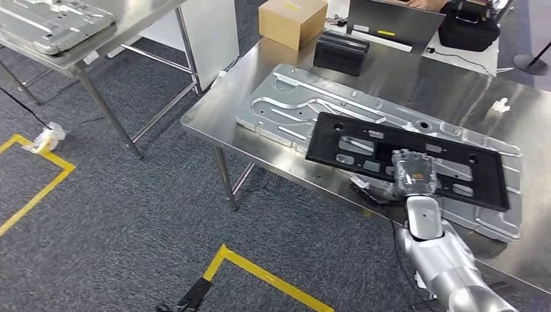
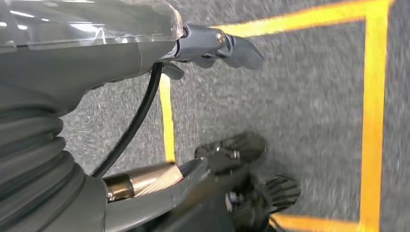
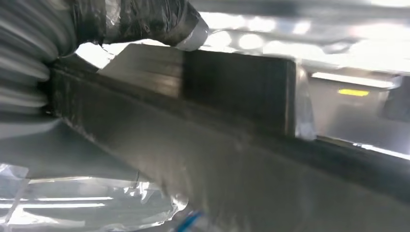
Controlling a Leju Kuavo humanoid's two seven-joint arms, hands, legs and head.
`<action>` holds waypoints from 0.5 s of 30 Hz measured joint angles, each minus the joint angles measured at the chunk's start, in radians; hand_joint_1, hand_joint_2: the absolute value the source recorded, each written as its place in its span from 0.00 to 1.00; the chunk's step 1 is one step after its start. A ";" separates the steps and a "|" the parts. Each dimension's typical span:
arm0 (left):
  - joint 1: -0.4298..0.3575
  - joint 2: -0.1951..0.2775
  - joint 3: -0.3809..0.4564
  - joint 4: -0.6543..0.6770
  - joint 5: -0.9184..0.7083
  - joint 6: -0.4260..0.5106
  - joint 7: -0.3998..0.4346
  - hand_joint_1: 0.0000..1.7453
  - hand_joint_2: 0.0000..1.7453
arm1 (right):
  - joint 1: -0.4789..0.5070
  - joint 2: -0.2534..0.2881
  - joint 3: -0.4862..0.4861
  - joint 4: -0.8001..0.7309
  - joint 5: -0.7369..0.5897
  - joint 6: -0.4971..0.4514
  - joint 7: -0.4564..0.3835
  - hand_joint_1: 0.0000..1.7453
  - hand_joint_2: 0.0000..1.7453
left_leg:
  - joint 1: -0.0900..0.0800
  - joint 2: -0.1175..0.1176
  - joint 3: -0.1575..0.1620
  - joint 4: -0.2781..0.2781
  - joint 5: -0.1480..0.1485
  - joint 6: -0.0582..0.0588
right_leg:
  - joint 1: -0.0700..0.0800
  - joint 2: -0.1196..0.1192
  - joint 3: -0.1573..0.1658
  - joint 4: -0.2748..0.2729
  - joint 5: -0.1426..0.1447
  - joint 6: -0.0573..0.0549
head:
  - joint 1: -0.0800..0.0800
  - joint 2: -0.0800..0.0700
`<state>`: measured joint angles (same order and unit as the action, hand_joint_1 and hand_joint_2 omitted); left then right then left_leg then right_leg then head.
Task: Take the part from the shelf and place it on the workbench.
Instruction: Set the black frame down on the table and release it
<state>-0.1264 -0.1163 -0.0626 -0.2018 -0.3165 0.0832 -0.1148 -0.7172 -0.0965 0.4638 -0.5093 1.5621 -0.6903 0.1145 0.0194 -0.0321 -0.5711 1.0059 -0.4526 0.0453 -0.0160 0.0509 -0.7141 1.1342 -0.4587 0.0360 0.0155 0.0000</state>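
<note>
Presently the right hand [image 1: 416, 174] is gripping the black part [image 1: 344, 144] at six o'clock; its near edge is well inside the edge of the counter [image 1: 214, 110].

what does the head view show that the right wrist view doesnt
Head view alone: the whole workbench, the silver stamped panel lying on it, a cardboard box, a second table and yellow floor tape.
Right wrist view alone: a close look along the black part's edge, with a taped thumb over it.
Both: the black part with the right hand on it, above the bench.
</note>
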 joint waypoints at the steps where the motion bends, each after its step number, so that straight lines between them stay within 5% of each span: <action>1: 0.002 0.000 0.000 0.000 0.000 0.000 0.000 0.00 1.00 | -0.002 0.001 0.000 0.001 0.000 0.000 0.000 0.97 1.00 | -0.001 0.015 0.001 -0.001 -0.001 0.002 | -0.001 -0.027 -0.030 0.062 -0.029 0.004 | 0.003 0.000; 3: 0.007 0.000 0.000 0.000 0.001 0.000 0.000 0.00 1.00 | -0.001 0.002 0.000 0.003 0.001 0.000 0.000 0.97 1.00 | -0.002 0.045 0.002 0.000 -0.004 0.001 | -0.006 -0.045 -0.072 0.148 -0.054 0.009 | 0.003 0.000; 4: 0.008 0.000 0.000 0.000 0.001 0.000 0.000 0.00 1.00 | 0.000 0.003 0.000 0.005 0.002 0.000 0.000 0.97 1.00 | -0.001 0.060 0.003 0.002 -0.007 -0.001 | -0.008 -0.049 -0.070 0.145 -0.041 0.011 | 0.003 0.000; 7: 0.007 -0.001 0.001 0.000 0.000 0.000 0.000 0.00 1.00 | 0.001 0.003 0.000 0.007 0.002 -0.002 0.011 0.97 1.00 | -0.003 0.088 0.007 0.008 -0.019 -0.014 | -0.007 -0.067 0.024 -0.028 0.036 0.009 | 0.003 0.000; 9: 0.004 -0.001 0.002 0.000 -0.002 -0.001 0.000 0.00 1.00 | 0.002 0.004 0.001 0.006 0.003 -0.004 0.029 0.97 1.00 | -0.007 0.099 0.010 0.011 -0.026 -0.025 | 0.000 -0.072 0.064 -0.099 0.049 -0.002 | 0.002 0.000; 15: 0.005 -0.001 0.016 0.000 0.001 -0.008 0.010 0.00 1.00 | 0.016 0.002 0.015 0.006 0.004 -0.004 0.051 0.97 1.00 | -0.009 0.102 0.017 0.005 -0.027 -0.012 | 0.002 -0.068 0.068 -0.104 0.045 -0.019 | 0.001 0.000</action>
<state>-0.1213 -0.1175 -0.0468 -0.2018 -0.3159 0.0748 -0.1043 -0.7016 -0.0942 0.4789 -0.5028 1.5660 -0.6947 0.1651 0.0103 0.0696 -0.5538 1.0106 -0.4796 0.0334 -0.0139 -0.0172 -0.6464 1.0307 -0.4136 0.0171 0.0164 0.0000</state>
